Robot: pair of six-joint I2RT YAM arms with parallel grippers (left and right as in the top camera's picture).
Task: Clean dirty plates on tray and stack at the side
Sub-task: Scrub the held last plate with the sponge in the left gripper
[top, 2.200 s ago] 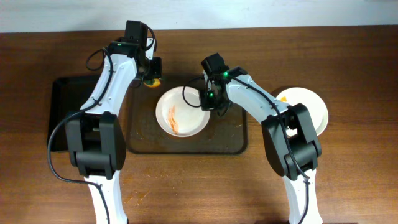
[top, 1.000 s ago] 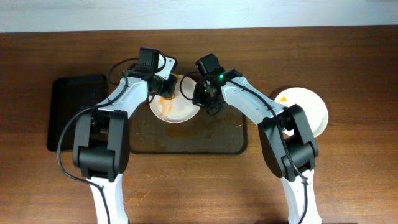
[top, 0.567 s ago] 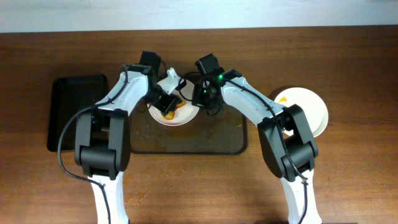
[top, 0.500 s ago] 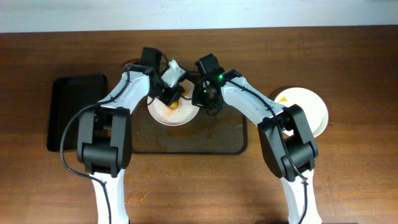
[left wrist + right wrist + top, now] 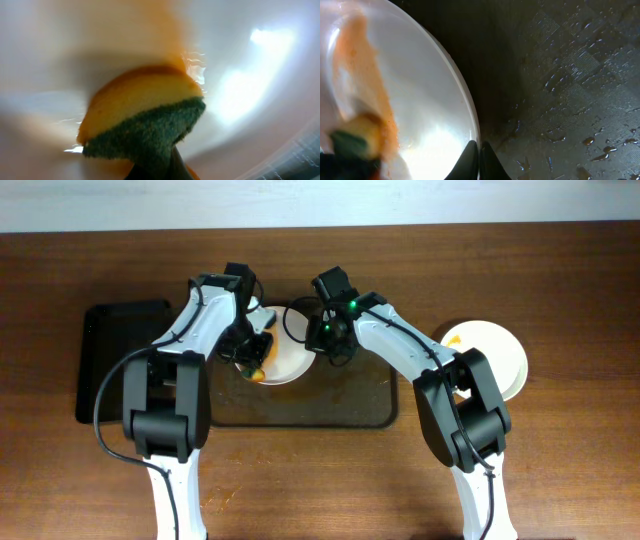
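Observation:
A white plate (image 5: 288,356) smeared with orange sauce is held tilted over the back of the dark-brown tray (image 5: 330,402). My right gripper (image 5: 326,346) is shut on its right rim; the right wrist view shows the fingertips (image 5: 479,161) pinching the rim of the plate (image 5: 420,100). My left gripper (image 5: 252,352) is shut on a yellow-and-green sponge (image 5: 258,372) at the plate's lower left. In the left wrist view the sponge (image 5: 145,117) presses against the plate's white face (image 5: 240,65) beside an orange streak. The sponge also shows in the right wrist view (image 5: 355,137).
White plates (image 5: 498,358) lie on the table right of the tray, with an orange smear at their left edge. A smaller black tray (image 5: 115,360) lies at the left. The dark-brown tray's surface (image 5: 570,75) is wet with droplets.
The right gripper lifted the plate's rim and tilted it toward the left. The left gripper brought the sponge onto the plate and swept it from the top down to the lower left.

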